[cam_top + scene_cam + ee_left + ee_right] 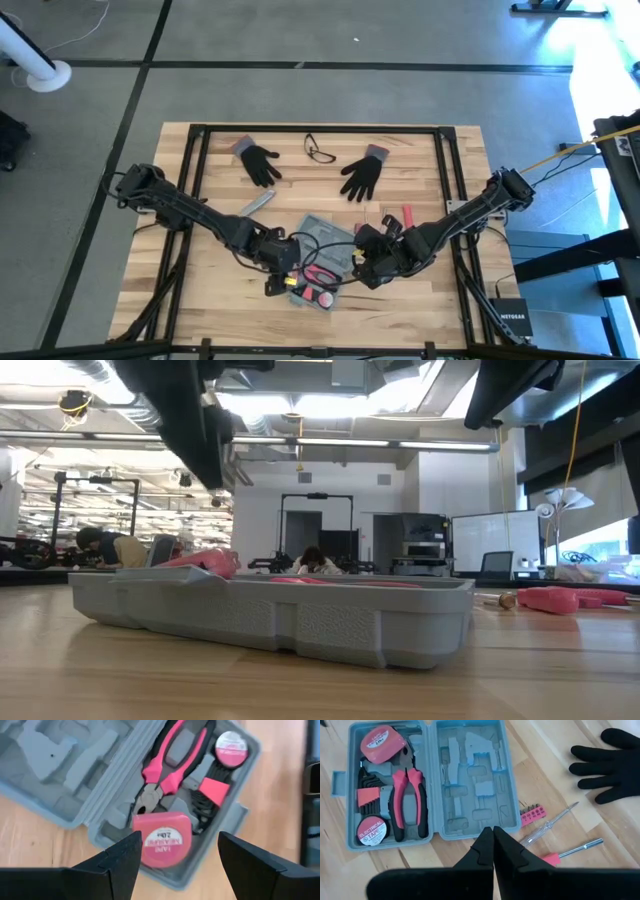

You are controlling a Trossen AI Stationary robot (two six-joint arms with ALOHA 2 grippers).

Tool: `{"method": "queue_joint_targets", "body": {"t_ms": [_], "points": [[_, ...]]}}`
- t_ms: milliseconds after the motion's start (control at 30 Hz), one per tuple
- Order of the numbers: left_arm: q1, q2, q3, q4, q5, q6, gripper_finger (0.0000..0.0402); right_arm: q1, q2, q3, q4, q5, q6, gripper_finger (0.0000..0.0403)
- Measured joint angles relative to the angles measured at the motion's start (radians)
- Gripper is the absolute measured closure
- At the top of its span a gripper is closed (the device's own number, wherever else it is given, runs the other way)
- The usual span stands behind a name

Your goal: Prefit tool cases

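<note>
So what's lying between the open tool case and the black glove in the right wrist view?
Between tool case and glove: pink bit holder, two screwdrivers, bare wood.

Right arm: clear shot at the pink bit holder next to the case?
Probably yes. The pink bit holder lies bare on the wood beside the tool case, just ahead of the shut right gripper, nothing between.

Two black gloves lie palm-down on the wooden worktop, with a pair of glasses between them nearer the far edge. A slim grey bar rests below the left-hand glove. A pink bit holder, a clear-handled screwdriver and a second, pink-handled screwdriver lie side by side on the wood. A black box sits on the worktop's near right corner.
</note>
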Motion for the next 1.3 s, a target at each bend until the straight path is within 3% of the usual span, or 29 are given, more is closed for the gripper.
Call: {"method": "queue_joint_targets", "body": {"t_ms": [533, 1300], "points": [[-0.009, 0.138, -0.001, 0.008, -0.043, 0.037, 0.015, 0.0, 0.0, 0.0, 0.0, 0.007, -0.023, 0.0403], [-0.056, 0.165, -0.008, 0.011, -0.003, 0.046, 0.015, 0.0, 0.0, 0.0, -0.006, 0.033, -0.026, 0.0403]]}}
